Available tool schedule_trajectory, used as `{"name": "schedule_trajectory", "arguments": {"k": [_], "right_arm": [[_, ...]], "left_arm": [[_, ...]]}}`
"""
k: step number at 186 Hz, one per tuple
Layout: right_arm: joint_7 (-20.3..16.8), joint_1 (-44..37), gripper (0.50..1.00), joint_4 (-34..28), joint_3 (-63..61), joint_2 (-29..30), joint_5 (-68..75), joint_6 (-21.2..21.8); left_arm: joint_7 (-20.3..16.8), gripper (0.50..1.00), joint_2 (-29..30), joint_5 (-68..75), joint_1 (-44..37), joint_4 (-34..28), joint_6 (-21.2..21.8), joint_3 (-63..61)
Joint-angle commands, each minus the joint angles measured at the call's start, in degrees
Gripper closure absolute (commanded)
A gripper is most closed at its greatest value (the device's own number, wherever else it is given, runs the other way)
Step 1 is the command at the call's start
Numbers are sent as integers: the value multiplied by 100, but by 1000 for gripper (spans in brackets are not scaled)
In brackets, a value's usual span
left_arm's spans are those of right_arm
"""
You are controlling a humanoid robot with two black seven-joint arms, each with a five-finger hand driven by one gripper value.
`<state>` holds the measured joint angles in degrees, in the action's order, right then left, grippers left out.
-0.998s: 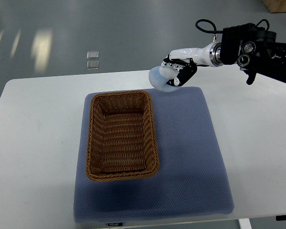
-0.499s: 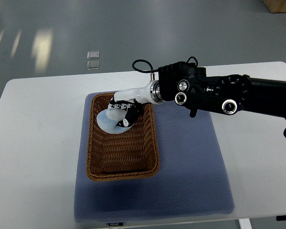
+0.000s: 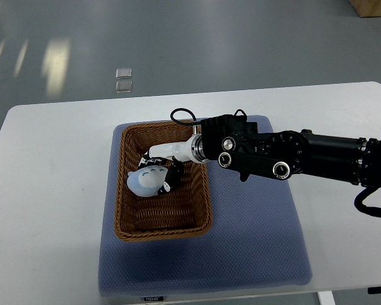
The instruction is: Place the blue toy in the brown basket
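toys: one (image 3: 147, 182)
baskets: one (image 3: 124, 210)
mats: one (image 3: 254, 229)
arms: one (image 3: 292, 155)
tabletops: one (image 3: 51, 190)

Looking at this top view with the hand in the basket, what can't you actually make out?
- Whether the blue toy rests on the brown basket floor: a steep top view gives no height.
- The right hand fingertips: hidden behind the toy.
- The basket's far right rim: covered by the forearm.
- The two small squares on the floor: too small to identify.
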<state>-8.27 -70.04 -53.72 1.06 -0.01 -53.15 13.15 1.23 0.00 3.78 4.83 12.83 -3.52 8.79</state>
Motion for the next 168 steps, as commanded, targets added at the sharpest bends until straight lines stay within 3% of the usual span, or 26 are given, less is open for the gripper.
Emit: {"name": "schedule_trajectory", "arguments": {"k": [1, 59, 77, 92, 130, 168], "right_arm": [[1, -106, 597, 2, -53, -26, 33, 12], [1, -669, 595, -200, -1574, -1230, 393, 575], [18, -475, 595, -200, -2338, -1625, 982, 513], [211, 157, 595, -147, -3277, -1801, 1711, 303], [949, 1765, 595, 11, -5528, -1389, 2950, -392], [1679, 2873, 595, 538, -6557, -650, 3531, -392]], "left_arm": [[0, 500, 0, 0, 0, 0, 0, 0], [0, 500, 0, 0, 0, 0, 0, -9], [0, 500, 0, 0, 0, 0, 0, -9], [0, 500, 0, 0, 0, 0, 0, -9], [0, 500, 0, 9, 0, 9, 0, 0], [0, 500, 0, 9, 0, 0, 0, 0]]}}
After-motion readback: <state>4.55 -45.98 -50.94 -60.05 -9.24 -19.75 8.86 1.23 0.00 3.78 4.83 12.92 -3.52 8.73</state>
